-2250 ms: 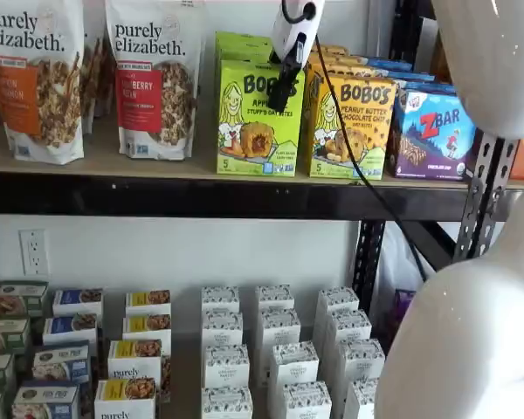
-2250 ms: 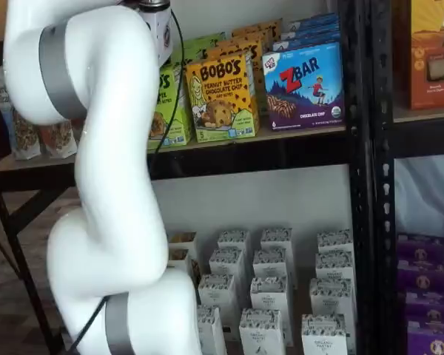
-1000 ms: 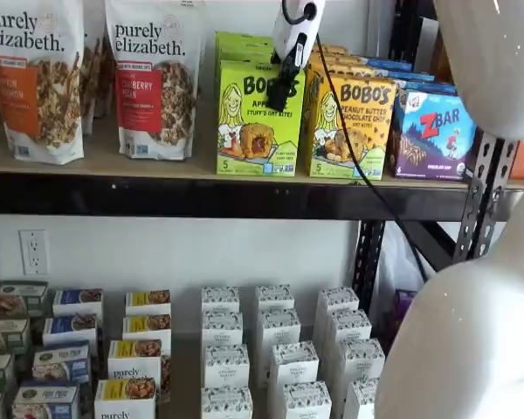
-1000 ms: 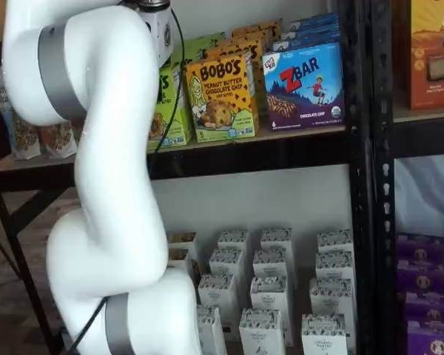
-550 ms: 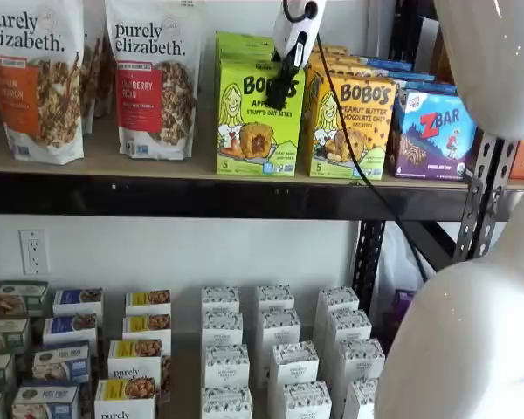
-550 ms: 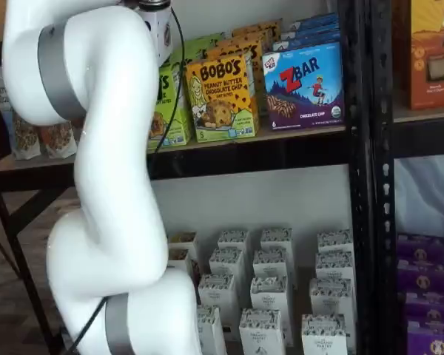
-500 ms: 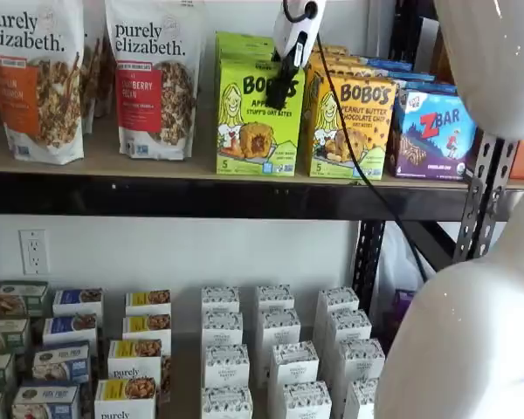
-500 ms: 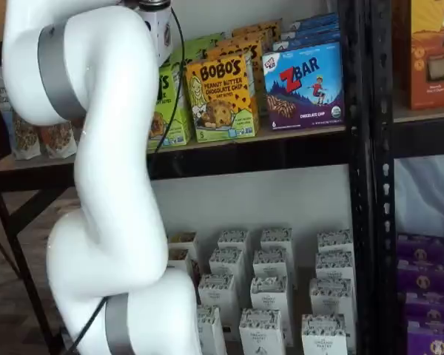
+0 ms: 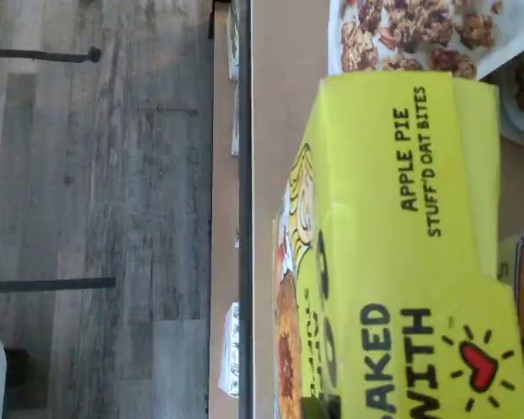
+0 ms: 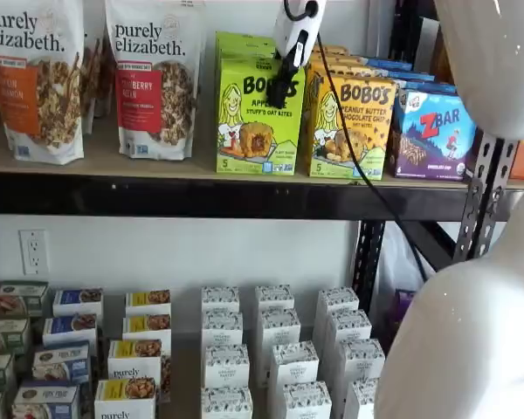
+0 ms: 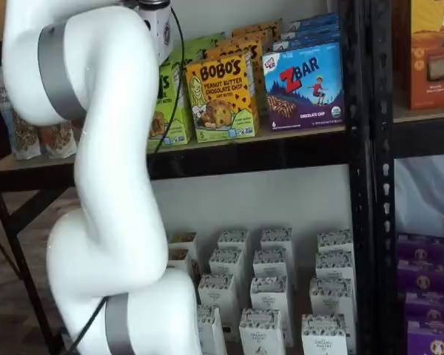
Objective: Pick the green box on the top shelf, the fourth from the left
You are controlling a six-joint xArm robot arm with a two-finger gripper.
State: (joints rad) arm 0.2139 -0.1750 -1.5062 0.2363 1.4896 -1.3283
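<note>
The green box (image 10: 258, 122) stands at the front of the top shelf (image 10: 96, 159), lime green with "BOBO'S" and a cartoon girl on its face. My gripper (image 10: 282, 94) hangs from above at the box's upper right corner, black fingers under a white body, shut on the green box. In the wrist view the green box (image 9: 402, 262) fills much of the right half of the picture, reading "APPLE PIE STUFF'D OAT BITES". In a shelf view the white arm hides most of the green box (image 11: 166, 111), and the fingers are hidden there.
An orange-yellow Bobo's box (image 10: 348, 127) stands close on the right, then a blue ZBar box (image 10: 432, 131). Two granola bags (image 10: 153, 78) stand on the left. More green boxes sit behind. The white arm (image 11: 103, 185) crosses the foreground. Small boxes (image 10: 275, 349) fill the lower shelf.
The fingers have closed on the green box's top. The box has shifted very slightly upward; the arm has hardly moved.
</note>
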